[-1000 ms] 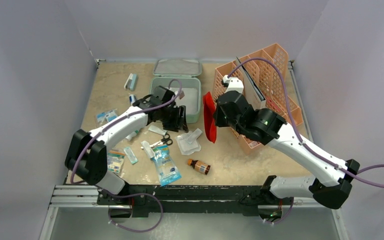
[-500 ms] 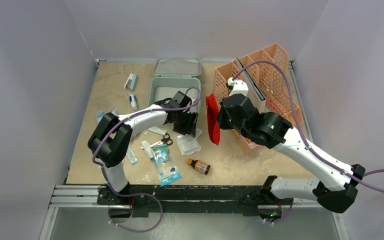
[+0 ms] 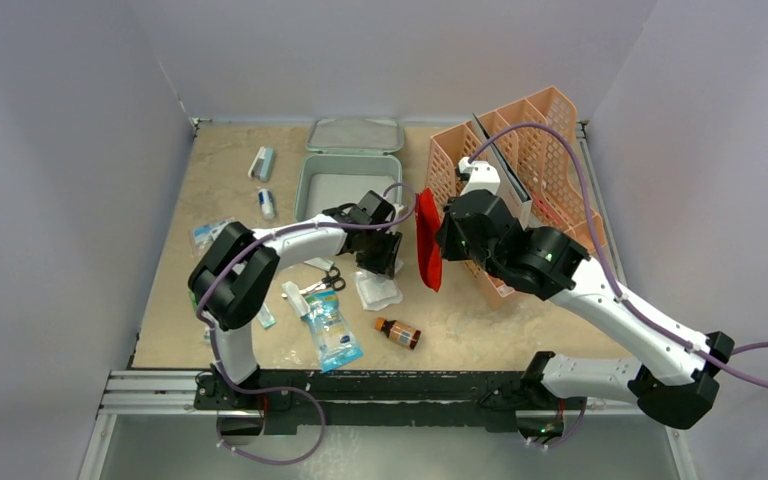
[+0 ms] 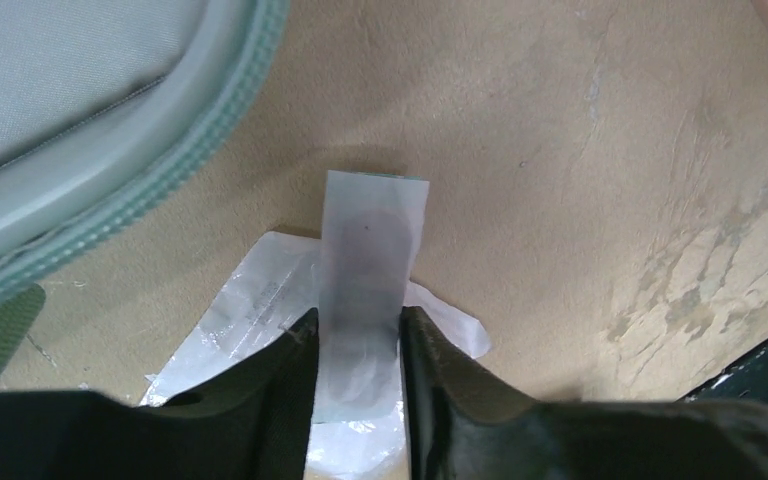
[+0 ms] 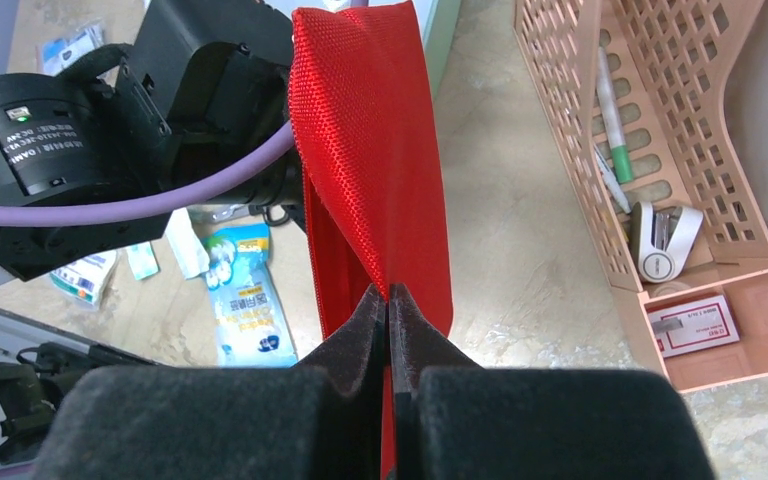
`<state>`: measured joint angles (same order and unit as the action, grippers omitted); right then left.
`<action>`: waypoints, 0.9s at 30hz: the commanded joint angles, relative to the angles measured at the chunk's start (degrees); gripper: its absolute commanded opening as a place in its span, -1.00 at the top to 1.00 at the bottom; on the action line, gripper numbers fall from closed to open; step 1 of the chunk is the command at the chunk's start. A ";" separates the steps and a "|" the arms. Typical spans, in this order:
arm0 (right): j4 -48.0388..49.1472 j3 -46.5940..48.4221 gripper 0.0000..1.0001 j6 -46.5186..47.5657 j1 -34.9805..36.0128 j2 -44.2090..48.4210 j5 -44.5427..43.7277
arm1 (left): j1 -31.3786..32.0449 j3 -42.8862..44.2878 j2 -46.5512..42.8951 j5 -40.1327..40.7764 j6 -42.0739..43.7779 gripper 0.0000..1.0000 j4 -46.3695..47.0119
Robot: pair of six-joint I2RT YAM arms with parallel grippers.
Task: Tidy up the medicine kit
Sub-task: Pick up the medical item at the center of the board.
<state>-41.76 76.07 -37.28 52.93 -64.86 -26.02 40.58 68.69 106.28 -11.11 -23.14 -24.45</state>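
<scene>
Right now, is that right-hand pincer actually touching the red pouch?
Touching. The right wrist view shows the right pincer closed on a fold of the red pouch, fabric squeezed between its fingers.

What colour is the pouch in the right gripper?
The pouch is red, fine woven texture, pinched in the right gripper; clearest in the right wrist view.

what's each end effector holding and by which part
Left end effector pinches a small translucent packet by its near end. Right end effector pinches the red pouch by one edge.
</scene>
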 commanded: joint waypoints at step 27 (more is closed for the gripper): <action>6.30 -4.98 1.00 -5.95 0.10 -3.47 4.93 | 0.03 -2.20 -28.56 3.56 -12.76 0.59 -3.21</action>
<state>-39.16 71.40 -39.94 52.93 -66.50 -23.57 40.58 66.74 85.32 -8.62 -30.70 -27.79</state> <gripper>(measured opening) 0.007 0.211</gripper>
